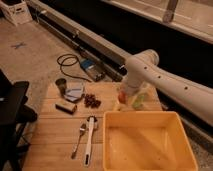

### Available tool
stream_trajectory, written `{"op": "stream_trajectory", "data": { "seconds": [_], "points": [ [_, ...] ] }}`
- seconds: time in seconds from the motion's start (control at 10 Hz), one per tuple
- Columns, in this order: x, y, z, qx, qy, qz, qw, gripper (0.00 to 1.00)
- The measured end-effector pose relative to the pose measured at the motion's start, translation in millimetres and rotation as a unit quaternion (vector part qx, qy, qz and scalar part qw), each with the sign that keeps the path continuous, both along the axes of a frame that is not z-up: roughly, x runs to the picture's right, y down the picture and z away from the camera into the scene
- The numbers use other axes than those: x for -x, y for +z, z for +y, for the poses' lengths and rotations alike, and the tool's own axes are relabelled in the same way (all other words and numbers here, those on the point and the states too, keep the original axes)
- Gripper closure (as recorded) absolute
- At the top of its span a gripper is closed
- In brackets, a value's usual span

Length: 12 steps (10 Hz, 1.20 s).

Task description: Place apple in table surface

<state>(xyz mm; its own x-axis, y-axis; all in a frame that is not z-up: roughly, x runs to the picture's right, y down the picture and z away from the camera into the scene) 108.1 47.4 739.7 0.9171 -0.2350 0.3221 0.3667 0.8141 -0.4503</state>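
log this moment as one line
phase: placing | gripper: shut on apple, at far side of table surface, between grapes and pale green cup | release: not yet

No words or numbers I can make out anywhere, not on the white box [15,12], not on the yellow bin [150,120]. The gripper [122,100] hangs low over the table surface [50,135], holding the apple [121,95], just beyond the bin's far rim.
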Motion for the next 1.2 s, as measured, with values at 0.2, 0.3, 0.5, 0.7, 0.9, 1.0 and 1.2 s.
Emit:
{"op": "stream_trajectory", "data": {
  "seconds": [0.2, 0.3, 0.5, 0.7, 0.9, 1.0, 1.2],
  "points": [
    [3, 0.8, -3, -0.011, -0.006, -0.002, 0.9999, 1.00],
    [7, 2.1, -5, -0.017, -0.013, -0.005, 0.9998, 1.00],
    [39, 7.3, -10, -0.031, -0.037, -0.026, 0.9985, 1.00],
    [66, 14.5, -11, -0.038, -0.058, -0.044, 0.9966, 1.00],
    [77, 22.8, -11, -0.035, -0.067, -0.059, 0.9954, 1.00],
    [85, 33.4, -5, -0.023, -0.070, -0.068, 0.9950, 1.00],
    [107, 58.9, 14, 0.001, -0.076, -0.088, 0.9932, 1.00]
  ]
}}
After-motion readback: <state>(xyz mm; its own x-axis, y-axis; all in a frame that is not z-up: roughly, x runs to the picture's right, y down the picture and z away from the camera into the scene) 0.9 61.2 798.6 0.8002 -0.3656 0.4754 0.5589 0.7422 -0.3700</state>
